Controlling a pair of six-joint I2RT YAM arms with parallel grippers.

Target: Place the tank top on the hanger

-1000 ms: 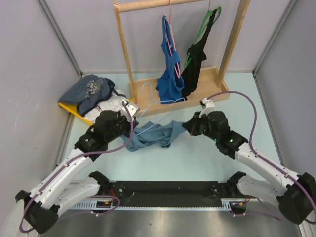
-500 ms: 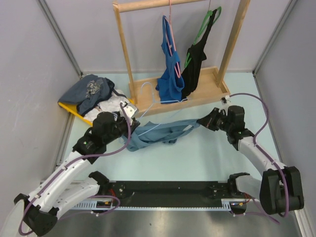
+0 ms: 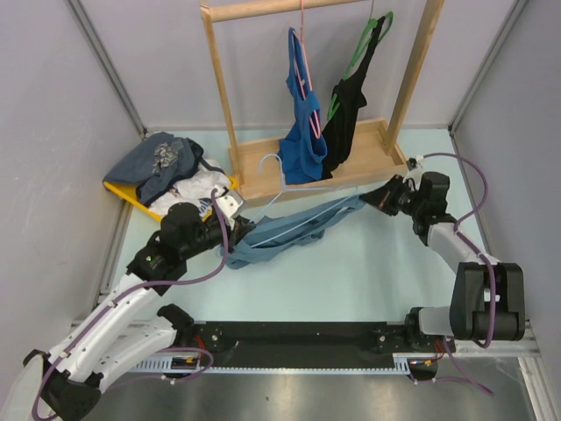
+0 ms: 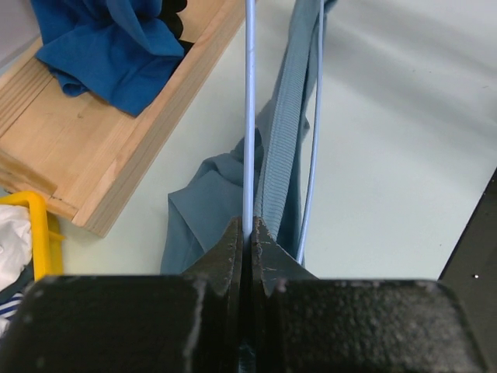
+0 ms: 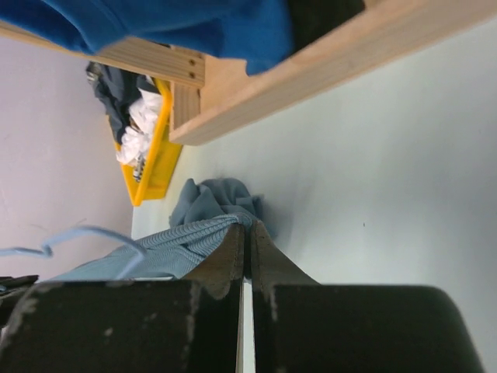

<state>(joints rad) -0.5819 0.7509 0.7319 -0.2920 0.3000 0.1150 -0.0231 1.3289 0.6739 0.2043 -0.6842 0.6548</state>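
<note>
The dusty teal tank top (image 3: 294, 230) is pulled into a long band above the table between my two grippers, and its loose part bunches on the table near the left one. My left gripper (image 3: 238, 219) is shut on a wire of the pale blue hanger (image 3: 273, 180), whose hook points toward the rack. In the left wrist view that hanger wire (image 4: 248, 116) runs straight out of the closed left gripper (image 4: 250, 229), with the ribbed tank top (image 4: 283, 140) beside it. My right gripper (image 3: 372, 197) is shut on the tank top's edge (image 5: 182, 239) at the right gripper's tips (image 5: 250, 228).
A wooden rack (image 3: 263, 180) stands at the back with a royal-blue top (image 3: 302, 132) on a pink hanger and a black top (image 3: 346, 114) on a green hanger. A yellow bin (image 3: 131, 195) of clothes sits at the back left. Grey walls close in on both sides.
My right gripper has swung right and toward the rack, pulling the tank top from a loose heap into a taut band. The left gripper and hanger shifted only slightly.
</note>
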